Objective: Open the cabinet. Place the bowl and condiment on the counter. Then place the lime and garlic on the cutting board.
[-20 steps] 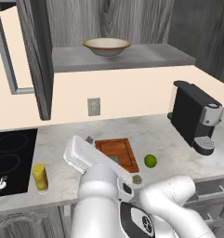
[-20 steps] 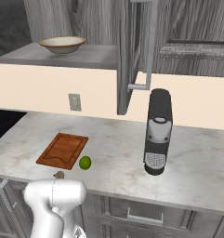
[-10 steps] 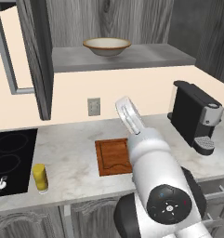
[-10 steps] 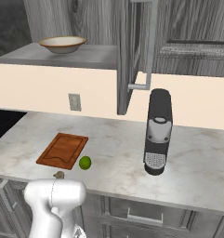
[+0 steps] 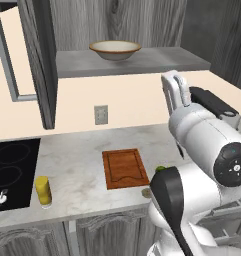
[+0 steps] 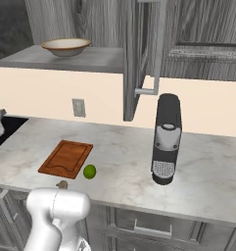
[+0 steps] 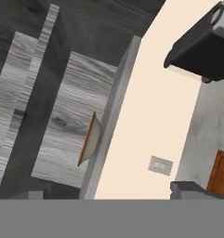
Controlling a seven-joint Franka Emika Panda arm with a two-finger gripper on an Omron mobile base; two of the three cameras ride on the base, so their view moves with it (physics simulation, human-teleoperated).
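Already the cabinet [image 5: 39, 60] stands open, its doors swung outward, and the bowl [image 5: 115, 50] sits alone on the cabinet shelf [image 5: 142, 61], above the bench [image 5: 77, 165]. The condiment [image 5: 43, 190] is down on the bench beside the cooktop [image 5: 12, 170], so the bowl looks like the piece to take next. The arm [image 5: 202, 140] is raised at the right of the left base view, its hand [image 5: 174, 92] near shelf height and to the right of the bowl. In the hand view, which is rolled, the bowl [image 7: 89, 139] appears edge-on ahead and toward the left, well apart from the gripper. The gripper's jaws are spread to their widest and hold nothing. Judging from this, the coming reach runs leftward and forward along the shelf to the bowl's rim. The lime [image 6: 89, 171] and garlic [image 6: 62, 185] lie on the bench just off the cutting board [image 6: 66, 158], not yet on it. A coffee machine [image 6: 166, 139] stands further right.
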